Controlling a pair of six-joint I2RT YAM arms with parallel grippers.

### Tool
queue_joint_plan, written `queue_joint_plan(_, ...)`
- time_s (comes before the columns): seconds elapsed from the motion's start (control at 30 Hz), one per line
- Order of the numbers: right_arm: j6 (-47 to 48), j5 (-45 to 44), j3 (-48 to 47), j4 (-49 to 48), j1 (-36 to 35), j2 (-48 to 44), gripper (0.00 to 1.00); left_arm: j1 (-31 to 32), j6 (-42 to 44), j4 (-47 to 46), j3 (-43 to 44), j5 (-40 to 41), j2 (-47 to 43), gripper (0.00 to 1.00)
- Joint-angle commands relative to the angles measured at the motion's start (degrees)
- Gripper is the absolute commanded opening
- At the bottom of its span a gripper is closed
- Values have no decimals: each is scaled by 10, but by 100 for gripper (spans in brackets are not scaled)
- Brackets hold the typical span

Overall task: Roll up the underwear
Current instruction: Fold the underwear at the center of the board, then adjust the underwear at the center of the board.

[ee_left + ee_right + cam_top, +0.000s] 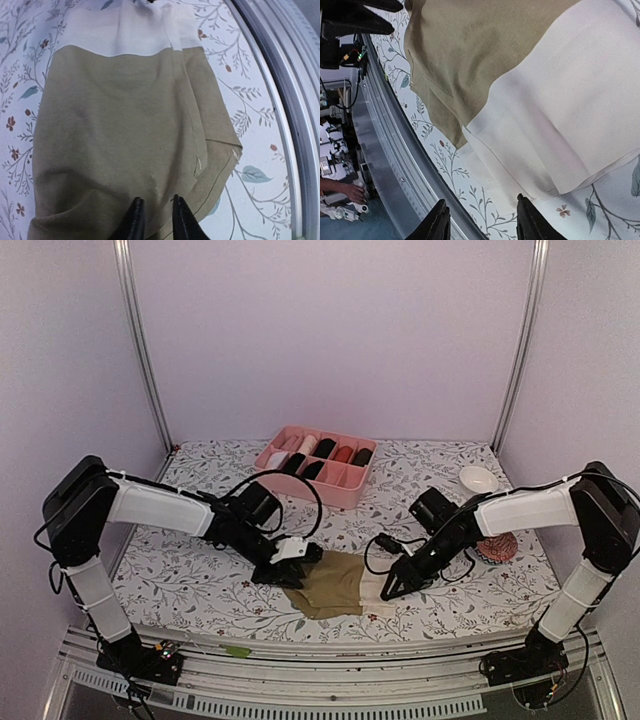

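Left tool [155, 222] and right tool [480, 220] both hang open — pinch the underwear's [125, 140] hem evenly, roll toward its waistband [570, 100].

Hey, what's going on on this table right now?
Two robot arms are working on an olive-brown underwear lying spread on the table. The left gripper is at its olive end, the right gripper at the cream waistband, both open, gripping nothing. It is not rolled yet.
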State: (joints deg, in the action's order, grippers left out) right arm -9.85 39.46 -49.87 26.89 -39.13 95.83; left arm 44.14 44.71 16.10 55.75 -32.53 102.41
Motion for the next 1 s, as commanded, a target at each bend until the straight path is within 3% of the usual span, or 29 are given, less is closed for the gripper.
queue_joint_plan(0.0, 12, 26, -12, 34, -6, -47, 51, -26, 31, 41, -16, -13, -62, 29)
queue_joint_plan(0.17, 8, -3, -39, 45, -6, -46, 47, -33, 54, 52, -37, -32, -109, 34)
queue_joint_plan(0.3, -16, -17, -68, 46, -7, 13, 34, -29, 29, 51, -13, -45, -89, 32)
queue_joint_plan(0.4, -45, -15, -62, 40, -7, 17, 32, -3, 9, 28, -13, -27, -83, 30)
queue_joint_plan(0.67, -196, -28, 19, -5, -7, -55, 37, 39, -18, -32, -50, 8, -82, 30)
queue_joint_plan(0.97, -286, -43, 43, -36, -7, -26, 37, 57, -13, -46, -67, 19, -78, 32)
